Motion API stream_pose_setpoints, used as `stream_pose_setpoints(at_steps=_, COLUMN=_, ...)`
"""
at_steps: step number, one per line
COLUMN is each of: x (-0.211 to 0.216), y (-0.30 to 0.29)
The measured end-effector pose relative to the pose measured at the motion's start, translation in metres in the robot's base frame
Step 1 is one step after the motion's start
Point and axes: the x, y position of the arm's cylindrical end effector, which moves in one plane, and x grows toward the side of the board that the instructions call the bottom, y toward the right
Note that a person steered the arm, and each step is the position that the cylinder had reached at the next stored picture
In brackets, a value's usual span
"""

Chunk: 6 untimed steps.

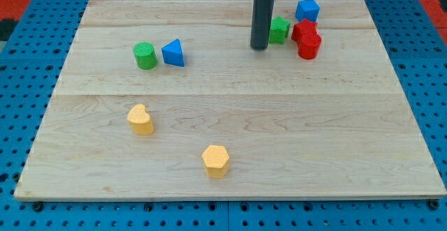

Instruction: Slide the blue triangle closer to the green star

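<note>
Nearest me sits a yellow hexagon [216,160]. Far up the board, the blue triangle [174,53] stands just right of a green cylinder [145,55], well apart from the green star [279,30]. My tip [259,47], a bare rod with no fingers, stands just left of that star, seemingly not yet behind the triangle.

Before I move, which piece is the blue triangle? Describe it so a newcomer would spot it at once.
Start at the wooden board and look at its upper left part, far left of my tip. Two blocks stand there side by side: a green cylinder and, just right of it, the blue triangle. The other blue block, near the view's top right, is blockier.
</note>
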Motion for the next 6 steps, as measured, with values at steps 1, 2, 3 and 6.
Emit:
stream_pose_setpoints(at_steps=1, x=0.044, y=-0.073)
stream_pose_setpoints(at_steps=2, x=0.033, y=-0.201)
stream_pose_setpoints(at_steps=3, x=0.009, y=-0.265)
stream_pose_setpoints(at_steps=6, x=-0.042, y=-0.044)
